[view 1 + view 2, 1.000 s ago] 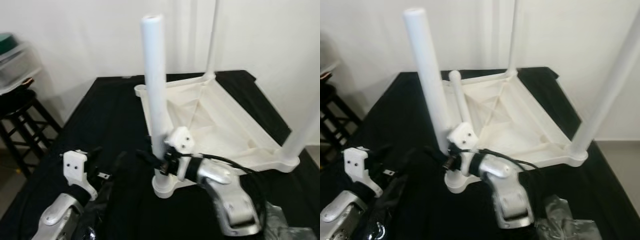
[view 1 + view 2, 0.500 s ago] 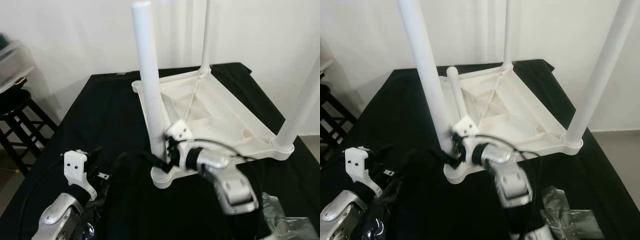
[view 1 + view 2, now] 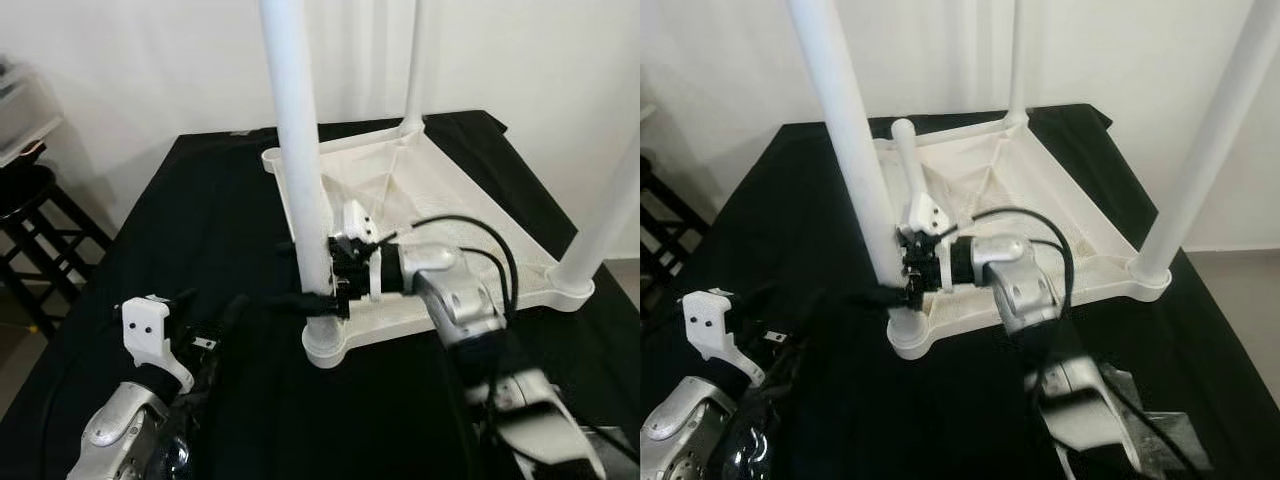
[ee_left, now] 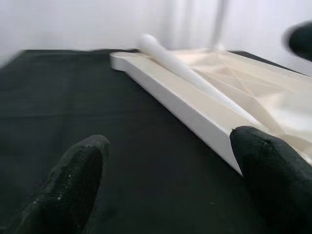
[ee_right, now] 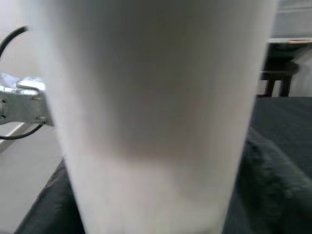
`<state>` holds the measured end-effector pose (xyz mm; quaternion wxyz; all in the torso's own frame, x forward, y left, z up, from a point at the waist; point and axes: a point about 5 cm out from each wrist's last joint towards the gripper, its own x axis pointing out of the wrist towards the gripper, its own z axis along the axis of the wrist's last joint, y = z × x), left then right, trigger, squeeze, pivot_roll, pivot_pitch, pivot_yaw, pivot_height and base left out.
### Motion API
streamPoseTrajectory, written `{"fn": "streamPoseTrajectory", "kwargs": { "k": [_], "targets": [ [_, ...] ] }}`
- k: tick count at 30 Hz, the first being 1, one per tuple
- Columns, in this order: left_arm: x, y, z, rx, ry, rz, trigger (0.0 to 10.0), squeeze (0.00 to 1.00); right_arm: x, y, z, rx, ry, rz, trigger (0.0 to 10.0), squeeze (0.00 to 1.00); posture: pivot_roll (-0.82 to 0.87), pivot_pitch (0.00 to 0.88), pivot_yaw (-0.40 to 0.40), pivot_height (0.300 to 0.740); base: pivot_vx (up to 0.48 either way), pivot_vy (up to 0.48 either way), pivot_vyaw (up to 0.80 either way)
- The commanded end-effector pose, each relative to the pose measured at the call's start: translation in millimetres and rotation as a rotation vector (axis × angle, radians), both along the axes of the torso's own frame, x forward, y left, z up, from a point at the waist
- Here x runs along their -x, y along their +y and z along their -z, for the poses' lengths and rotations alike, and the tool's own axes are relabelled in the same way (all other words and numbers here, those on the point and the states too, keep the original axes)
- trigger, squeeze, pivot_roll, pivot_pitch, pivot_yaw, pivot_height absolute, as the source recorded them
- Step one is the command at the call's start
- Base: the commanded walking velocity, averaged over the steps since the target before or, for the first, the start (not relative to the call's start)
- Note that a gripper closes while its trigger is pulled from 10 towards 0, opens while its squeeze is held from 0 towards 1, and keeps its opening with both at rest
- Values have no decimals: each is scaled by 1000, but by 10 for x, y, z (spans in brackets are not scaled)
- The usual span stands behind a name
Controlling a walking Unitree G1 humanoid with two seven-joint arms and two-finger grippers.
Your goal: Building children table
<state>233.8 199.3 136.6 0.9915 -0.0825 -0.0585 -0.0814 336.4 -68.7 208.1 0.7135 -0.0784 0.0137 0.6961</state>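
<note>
We see the white tabletop [image 3: 450, 240] upside down on the black table [image 3: 200, 220], mid-frame. The right gripper [image 3: 318, 298] clamps the near leg [image 3: 300, 170] low down, just above its corner socket, the leg standing upright. A loose leg [image 3: 910, 165] lies along the tabletop's left rim. The left gripper [image 4: 170, 180], lower left, hovers with fingers [image 4: 73, 180] spread wide, holding nothing.

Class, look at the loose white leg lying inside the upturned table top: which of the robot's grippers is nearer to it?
Right. The right gripper is at the near upright leg, just beside the loose leg. The left gripper hovers over the black cloth, apart from the table top.
</note>
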Motion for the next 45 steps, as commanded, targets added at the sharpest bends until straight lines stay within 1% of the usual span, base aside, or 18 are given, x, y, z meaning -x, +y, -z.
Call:
{"fn": "streamPoseTrajectory", "kwargs": {
  "k": [1, 10, 11, 13, 14, 15, 17, 21, 25, 26, 27, 28, 29, 31, 34, 37, 38, 45],
  "targets": [
    [38, 79, 8, 9, 1, -55, 10000, 0, 28, 54, 62, 4, 38, -58, 0, 0, 8, 65, 78, 740, 0, 0, 0],
    [68, 89, 5, 32, 3, -68, 10000, 0, 25, -122, 262, 62, 74, -74, 0, 0, -7, 86, 85, 740, 0, 0, 0],
    [77, 89, 3, 32, 7, -60, 10000, 0, 33, -198, 367, 113, 64, 106, 0, 0, -5, 99, 88, 740, 0, 0, 0],
    [80, 93, 2, 31, 10, -54, 10000, 0, 37, -233, 417, 146, 50, 231, 0, 0, -5, 100, 90, 740, 0, 0, 0],
    [81, 111, -2, 28, 12, -53, 10000, 0, 36, -169, 459, 94, 91, 527, 0, 0, -16, 110, 106, 740, 0, 0, 0],
    [81, 111, -2, 28, 12, -53, 10000, 0, 36, -169, 459, 94, 91, 527, 0, 0, -16, 110, 106, 740, 0, 0, 0],
    [72, 138, -11, 26, 16, -51, 10000, 0, 422, -142, 612, 180, -22, 779, 0, 0, -31, 130, 112, 740, 0, 0, 0],
    [45, 144, -14, 27, 18, -40, 10000, 0, 715, -31, 681, 148, 65, 797, 0, 0, -38, 114, 125, 740, 0, 0, 0],
    [18, 144, -8, 16, 26, -23, 10000, 0, 660, 36, 641, 100, 106, 766, 0, 0, -36, 102, 141, 740, 0, 0, 0],
    [5, 141, -6, 11, 29, -11, 10000, 0, 579, 34, 599, 110, 68, 757, 1373, 0, -34, 97, 138, 740, 0, 0, 0],
    [-4, 138, -5, 8, 30, -4, 10000, 0, 496, 30, 554, 94, 65, 749, 10000, 0, -33, 93, 136, 740, 0, 0, 0],
    [-4, 138, -5, 8, 30, -4, 10000, 0, 496, 30, 554, 94, 65, 749, 10000, 0, -33, 93, 136, 740, 0, 0, 0],
    [-13, 139, -5, 8, 28, -7, 10000, 0, 396, 56, 460, 73, 77, 670, 10000, 1000, -33, 88, 138, 740, 0, 0, 0],
    [-17, 142, -6, 10, 27, -13, 10000, 0, 354, 90, 377, 44, 75, 605, 10000, 1000, -29, 88, 137, 740, 0, 0, 0],
    [-23, 139, -5, 13, 27, -20, 10000, 0, 292, 142, 140, -54, -4, 305, 10000, 1000, -18, 85, 134, 740, 0, 0, 0],
    [-23, 138, -5, 13, 28, -20, 10000, 0, 340, 135, 102, -52, -29, 244, 10000, 1000, -16, 85, 134, 740, 0, 0, 0],
    [-22, 138, -7, 13, 28, -20, 10000, 0, 330, 106, 84, -27, -41, 176, 10000, 0, -14, 85, 132, 740, 0, 0, 0],
    [-14, 128, -13, 14, 27, -19, 10000, 0, 187, 60, 37, 25, -33, 1, 10000, 0, -8, 96, 123, 740, 0, 0, 0]
  ]
}}
